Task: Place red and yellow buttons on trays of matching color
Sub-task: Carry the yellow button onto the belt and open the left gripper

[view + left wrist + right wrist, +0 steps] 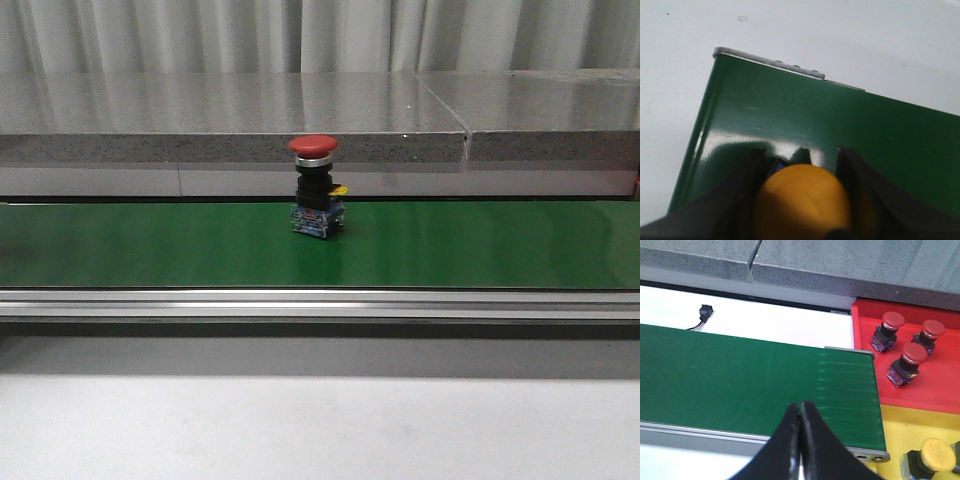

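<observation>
A red button [313, 190] stands upright on the green belt [150, 245], near its middle. My left gripper [801, 152] is shut on a yellow button [802, 200], with a finger on each side, just above the belt's end corner [740, 110]. My right gripper [800, 406] is shut and empty above the belt's near edge, close to its other end. The red tray [940, 385] holds three red buttons [910, 360]. The yellow tray [900, 430] beside it holds a yellow button [935, 452]. Neither gripper shows in the front view.
A grey stone ledge [300, 110] runs behind the belt. A metal rail [300, 305] edges the belt's front, with white tabletop [300, 420] before it. A small black connector with a wire [704, 312] lies behind the belt.
</observation>
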{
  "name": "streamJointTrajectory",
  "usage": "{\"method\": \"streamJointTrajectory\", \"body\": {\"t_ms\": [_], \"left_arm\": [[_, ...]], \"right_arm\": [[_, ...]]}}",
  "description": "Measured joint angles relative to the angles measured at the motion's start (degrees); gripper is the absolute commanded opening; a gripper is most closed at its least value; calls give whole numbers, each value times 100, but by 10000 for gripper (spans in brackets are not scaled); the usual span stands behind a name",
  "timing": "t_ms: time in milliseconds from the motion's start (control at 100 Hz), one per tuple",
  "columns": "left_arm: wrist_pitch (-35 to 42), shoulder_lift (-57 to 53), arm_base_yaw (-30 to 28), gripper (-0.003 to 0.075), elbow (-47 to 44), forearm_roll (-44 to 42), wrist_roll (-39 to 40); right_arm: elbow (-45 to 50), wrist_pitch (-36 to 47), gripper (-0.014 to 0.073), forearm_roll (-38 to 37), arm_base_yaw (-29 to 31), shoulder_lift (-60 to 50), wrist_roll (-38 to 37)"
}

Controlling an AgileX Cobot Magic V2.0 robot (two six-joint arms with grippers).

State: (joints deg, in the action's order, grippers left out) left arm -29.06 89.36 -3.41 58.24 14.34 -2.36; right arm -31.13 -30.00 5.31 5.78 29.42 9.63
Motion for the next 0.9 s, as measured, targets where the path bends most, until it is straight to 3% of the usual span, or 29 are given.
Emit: {"method": "streamJointTrajectory", "body": {"t_ms": [180, 250, 570, 900], "left_arm": [[8, 0, 5, 495, 0, 22, 0], [8, 0, 5, 566, 0, 11, 0], [237, -493, 312, 567, 0, -1, -131], [461, -1752, 761, 567, 0, -36, -416]], "right_arm": [[0, 0, -67, 0, 0, 0, 0], [0, 0, -67, 0, 0, 0, 0], [0, 0, -67, 0, 0, 0, 0], [0, 0, -67, 0, 0, 0, 0]]}}
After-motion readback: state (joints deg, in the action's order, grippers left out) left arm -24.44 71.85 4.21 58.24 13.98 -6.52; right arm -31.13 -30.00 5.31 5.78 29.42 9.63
